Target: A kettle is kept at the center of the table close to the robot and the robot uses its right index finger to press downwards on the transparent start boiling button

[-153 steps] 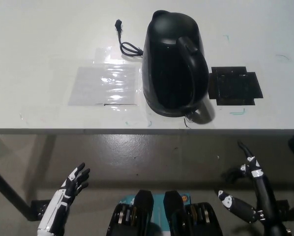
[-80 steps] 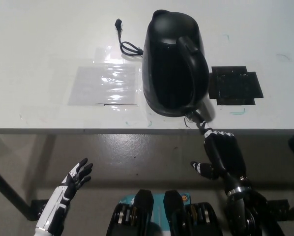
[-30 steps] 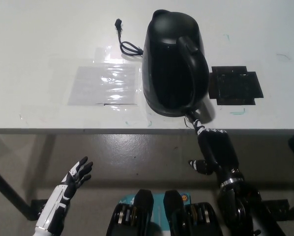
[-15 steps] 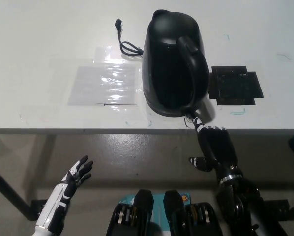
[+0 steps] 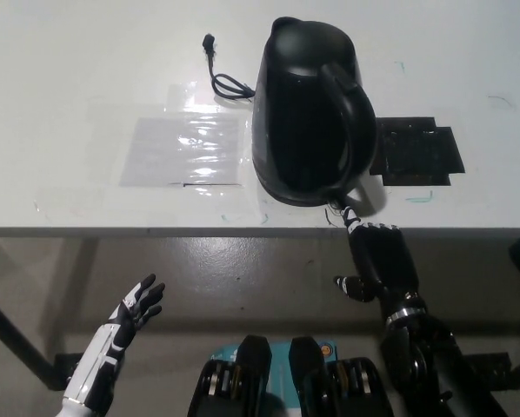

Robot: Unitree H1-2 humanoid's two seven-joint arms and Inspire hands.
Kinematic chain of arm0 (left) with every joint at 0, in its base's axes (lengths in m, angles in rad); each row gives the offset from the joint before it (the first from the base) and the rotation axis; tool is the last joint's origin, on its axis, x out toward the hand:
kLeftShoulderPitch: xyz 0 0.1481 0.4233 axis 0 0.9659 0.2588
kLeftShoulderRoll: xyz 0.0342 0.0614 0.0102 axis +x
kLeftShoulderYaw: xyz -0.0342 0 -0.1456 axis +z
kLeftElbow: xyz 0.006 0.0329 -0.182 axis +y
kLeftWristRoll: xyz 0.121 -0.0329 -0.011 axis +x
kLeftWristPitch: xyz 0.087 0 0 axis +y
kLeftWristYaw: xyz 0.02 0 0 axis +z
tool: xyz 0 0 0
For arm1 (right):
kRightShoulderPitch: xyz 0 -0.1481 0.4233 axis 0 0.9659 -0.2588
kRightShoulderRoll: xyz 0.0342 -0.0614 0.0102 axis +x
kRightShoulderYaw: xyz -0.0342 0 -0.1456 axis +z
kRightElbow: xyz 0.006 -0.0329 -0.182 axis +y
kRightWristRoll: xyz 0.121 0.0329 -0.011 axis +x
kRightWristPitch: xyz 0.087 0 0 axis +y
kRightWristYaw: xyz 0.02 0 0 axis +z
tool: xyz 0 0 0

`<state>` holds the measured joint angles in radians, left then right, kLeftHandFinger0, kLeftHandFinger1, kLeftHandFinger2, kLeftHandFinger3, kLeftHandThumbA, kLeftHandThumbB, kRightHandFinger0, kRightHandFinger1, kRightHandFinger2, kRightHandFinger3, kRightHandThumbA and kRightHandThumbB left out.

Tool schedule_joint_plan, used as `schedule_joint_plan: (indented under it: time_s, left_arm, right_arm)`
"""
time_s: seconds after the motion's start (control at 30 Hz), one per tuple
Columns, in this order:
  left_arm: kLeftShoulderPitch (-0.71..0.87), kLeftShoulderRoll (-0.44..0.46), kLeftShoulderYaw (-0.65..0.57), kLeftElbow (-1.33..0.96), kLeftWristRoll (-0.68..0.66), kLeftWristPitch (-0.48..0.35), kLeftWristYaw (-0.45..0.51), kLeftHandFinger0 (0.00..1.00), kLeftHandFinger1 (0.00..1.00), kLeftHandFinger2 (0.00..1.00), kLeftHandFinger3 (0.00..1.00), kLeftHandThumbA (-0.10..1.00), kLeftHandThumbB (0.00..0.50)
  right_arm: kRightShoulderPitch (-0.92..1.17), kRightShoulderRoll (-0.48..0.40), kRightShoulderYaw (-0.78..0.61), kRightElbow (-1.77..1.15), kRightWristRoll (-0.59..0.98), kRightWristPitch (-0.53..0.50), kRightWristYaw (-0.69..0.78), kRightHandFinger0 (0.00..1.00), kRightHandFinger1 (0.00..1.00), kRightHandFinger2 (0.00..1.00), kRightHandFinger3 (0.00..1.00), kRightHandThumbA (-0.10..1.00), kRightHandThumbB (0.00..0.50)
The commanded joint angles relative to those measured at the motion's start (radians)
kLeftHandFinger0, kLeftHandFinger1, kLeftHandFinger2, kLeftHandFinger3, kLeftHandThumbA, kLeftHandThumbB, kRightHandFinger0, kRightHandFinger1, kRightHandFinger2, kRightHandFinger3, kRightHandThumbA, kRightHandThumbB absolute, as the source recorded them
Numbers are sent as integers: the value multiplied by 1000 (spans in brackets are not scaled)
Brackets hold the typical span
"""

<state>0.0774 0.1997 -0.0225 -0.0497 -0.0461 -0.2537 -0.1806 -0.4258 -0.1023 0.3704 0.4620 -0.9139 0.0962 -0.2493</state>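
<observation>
A black kettle [image 5: 308, 109] stands on the white table [image 5: 86, 69], handle toward me. Its transparent start button [image 5: 363, 201] juts out at the base of the handle near the table's front edge. My black right hand [image 5: 377, 261] reaches up from below that edge, one finger stretched out with its tip at the button and the other fingers curled in. My white left hand [image 5: 131, 313] rests low at the lower left, below the table, open with fingers spread.
A black power cord with plug [image 5: 221, 74] lies behind the kettle to its left. A clear plastic sheet [image 5: 186, 148] is taped to the left of the kettle. A black square pad [image 5: 416, 152] lies to its right.
The kettle's handle has swung slightly to the right, covering the pad's left edge. My right hand has moved in from the lower right, bringing its fingertip to the button. The left hand has not moved.
</observation>
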Motion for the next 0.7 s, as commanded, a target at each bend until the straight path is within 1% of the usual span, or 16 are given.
schedule_joint_plan:
  time_s: [0.0, 0.1, 0.23, 0.3, 0.33, 0.37, 0.4, 0.43, 0.47, 0.5, 0.53, 0.57, 0.6, 0.67]
  left_arm:
    - [-11, 16, 2, -36, 3, -34, -9, 1000, 1000, 1000, 1000, 1000, 357]
    - [-13, 15, 0, -29, 1, -43, -11, 1000, 1000, 1000, 1000, 1000, 352]
    - [-10, 15, 1, -34, 3, -36, -9, 1000, 1000, 1000, 1000, 1000, 355]
    - [-8, 13, 1, -43, 1, -29, -8, 1000, 1000, 1000, 1000, 1000, 359]
    - [-9, 14, 0, -42, 3, -32, -8, 1000, 1000, 1000, 1000, 1000, 353]
    - [-9, 14, 0, -40, 2, -33, -9, 1000, 1000, 1000, 1000, 1000, 352]
    - [-9, 15, 0, -39, 4, -32, -9, 1000, 1000, 1000, 1000, 1000, 353]
    - [-8, 15, 1, -38, 5, -33, -8, 1000, 1000, 1000, 1000, 1000, 352]
    - [-8, 15, 1, -38, 5, -33, -8, 1000, 1000, 1000, 1000, 1000, 352]
    - [-6, 14, 1, -39, 2, -31, -9, 1000, 1000, 1000, 1000, 1000, 354]
    - [-5, 14, 1, -41, 1, -28, -9, 1000, 1000, 1000, 1000, 1000, 354]
    - [-5, 14, 1, -44, 0, -25, -9, 1000, 1000, 1000, 1000, 1000, 355]
    - [-5, 14, 1, -45, 0, -23, -8, 1000, 1000, 1000, 1000, 1000, 355]
    - [-4, 15, 1, -44, -4, -23, -11, 1000, 1000, 1000, 1000, 1000, 357]
  right_arm:
    - [-37, -1, 6, 44, 22, 9, -3, 0, 0, 36, 1000, 1000, 210]
    - [-33, -5, 6, 38, 26, 3, -6, 0, 0, 16, 1000, 1000, 210]
    - [-31, -9, 15, 23, 15, 2, -16, 0, 0, 48, 1000, 1000, 207]
    - [-20, -12, 13, -16, 18, -2, -15, 0, 0, 55, 1000, 1000, 216]
    - [-14, -13, 13, -30, 17, -20, -40, 0, 0, 31, 1000, 1000, 222]
    - [-5, -15, 15, -54, 13, -29, -52, 0, 0, 66, 1000, 1000, 251]
    - [7, -18, 13, -90, 22, -51, -59, 94, 142, 249, 1000, 1000, 276]
    - [16, -21, 12, -126, 32, -64, -52, 358, 445, 627, 1000, 1000, 303]
    - [23, -24, 13, -149, 33, -70, -47, 643, 703, 975, 1000, 1000, 313]
    - [31, -28, 18, -176, 27, -75, -47, 810, 855, 1000, 1000, 1000, 324]
    - [35, -32, 22, -192, 19, -77, -49, 840, 897, 1000, 1000, 1000, 324]
    - [43, -33, 22, -214, 21, -94, -62, 949, 1000, 1000, 1000, 1000, 331]
    - [56, -35, 23, -250, 25, -113, -72, 1000, 1000, 1000, 1000, 1000, 335]
    - [77, -41, 29, -308, 27, -123, -51, 1000, 1000, 1000, 1000, 1000, 343]
